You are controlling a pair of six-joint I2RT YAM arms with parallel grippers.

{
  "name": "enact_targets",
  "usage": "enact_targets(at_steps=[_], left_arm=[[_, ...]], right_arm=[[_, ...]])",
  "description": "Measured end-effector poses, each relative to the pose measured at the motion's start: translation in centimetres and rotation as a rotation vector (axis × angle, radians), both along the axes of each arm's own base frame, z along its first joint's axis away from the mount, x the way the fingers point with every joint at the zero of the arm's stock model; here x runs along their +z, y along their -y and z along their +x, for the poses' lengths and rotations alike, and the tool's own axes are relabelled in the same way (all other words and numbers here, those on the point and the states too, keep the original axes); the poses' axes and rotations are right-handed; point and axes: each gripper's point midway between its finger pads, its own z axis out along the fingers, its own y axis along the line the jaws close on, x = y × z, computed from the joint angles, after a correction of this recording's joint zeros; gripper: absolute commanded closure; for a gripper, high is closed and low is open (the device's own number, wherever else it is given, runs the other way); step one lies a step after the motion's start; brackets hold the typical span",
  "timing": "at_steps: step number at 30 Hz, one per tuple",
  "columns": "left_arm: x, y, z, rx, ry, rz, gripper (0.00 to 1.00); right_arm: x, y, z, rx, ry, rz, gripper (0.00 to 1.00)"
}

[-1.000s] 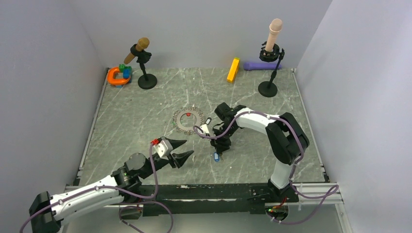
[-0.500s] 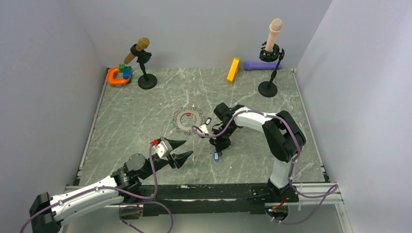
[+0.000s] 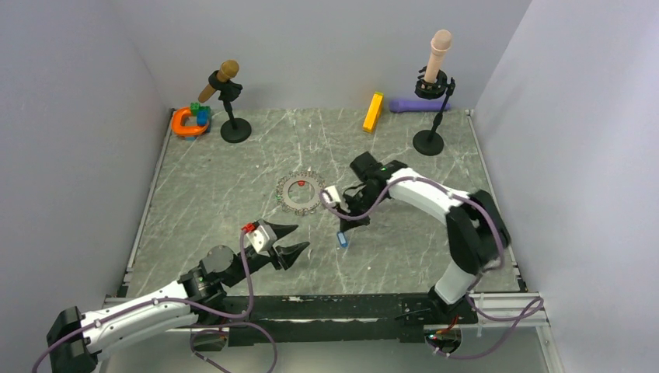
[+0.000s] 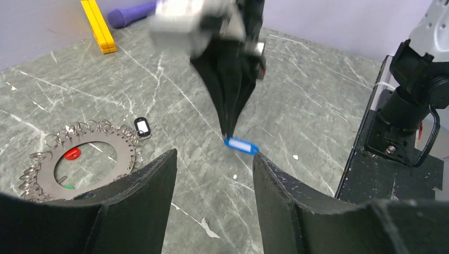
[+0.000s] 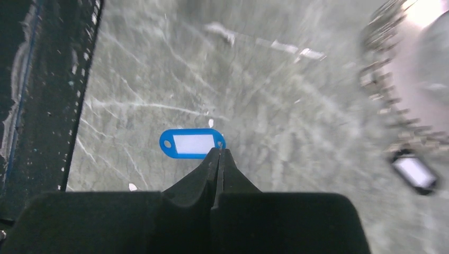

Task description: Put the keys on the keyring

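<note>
Grey marbled worktop [image 3: 233, 171], seen from above and from both wrists. I am working two arms from its near edge. The right arm [image 3: 423, 194] is reaching in towards the middle, and the left arm [image 3: 140, 311] is lying low along the near left.

Two black stands [image 3: 233, 128] [image 3: 428, 140] are standing at the far side, with a yellow block [image 3: 373, 111] lying between them and an orange toy [image 3: 185, 123] sitting in the far left corner.

The keyring [image 4: 126, 156] is lying flat near the centre of the worktop, its rim fringed with small loops. It is lying between the two grippers and touching neither.

I am holding the left gripper [image 3: 303, 235] with its jaws standing partly apart and nothing between them, pointing right, past the near side of the keyring.

I am holding the right gripper [image 5: 218, 152] fully closed and pointing down. Its tips are pinching one end of the blue key [image 5: 191, 143], which is hanging out sideways on the near side of the keyring.

The black key [image 4: 142, 126] is lying just beside the keyring's rim. The red key [image 4: 72, 153] and the green key [image 4: 69, 186] are showing inside the central opening. I cannot tell whether either one is hooked on.
</note>
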Motion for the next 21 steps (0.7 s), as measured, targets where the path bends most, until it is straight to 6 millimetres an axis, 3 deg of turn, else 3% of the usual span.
enact_targets(at_steps=[5, 8, 10, 17, 21], left_arm=[[-0.3, 0.2, 0.1, -0.001, -0.005, 0.01, 0.41], [-0.3, 0.3, 0.1, -0.005, -0.004, 0.008, 0.41], [-0.3, 0.4, 0.1, -0.009, -0.005, 0.009, 0.41], [-0.1, 0.6, 0.1, -0.01, -0.008, -0.001, 0.4], [-0.5, 1.0, 0.3, -0.013, -0.016, 0.007, 0.41]], right_arm=[[8.2, -1.3, 0.5, 0.043, 0.132, 0.289, 1.0], [11.6, -2.1, 0.1, 0.108, 0.166, 0.441, 1.0], [12.0, -2.5, -0.1, 0.116, 0.155, 0.476, 1.0], [10.2, -2.7, 1.2, -0.02, 0.104, 0.441, 1.0], [8.8, -2.2, 0.2, -0.032, 0.07, 0.441, 1.0]])
